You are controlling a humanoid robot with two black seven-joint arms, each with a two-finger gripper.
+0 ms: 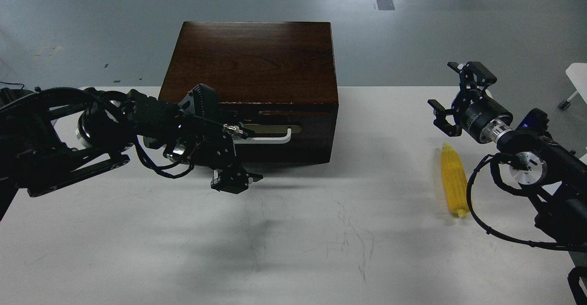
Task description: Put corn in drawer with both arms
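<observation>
The yellow corn (453, 180) lies on the white table at the right, tapered end pointing away from me. The dark brown cabinet (252, 59) stands at the back centre. Its drawer (286, 126) is pulled out a crack, with a thin gap along the chipped top edge. My left gripper (236, 133) is at the left end of the white bar handle (270, 137) and hides that end. Its dark fingers blend together, but they are open. My right gripper (458, 91) is open and empty, above the table just beyond the corn's far tip.
The white table (321, 231) reaches from the cabinet to the front edge, with scuff marks in the middle. Grey floor lies behind the table. A white object (578, 78) stands at the far right edge.
</observation>
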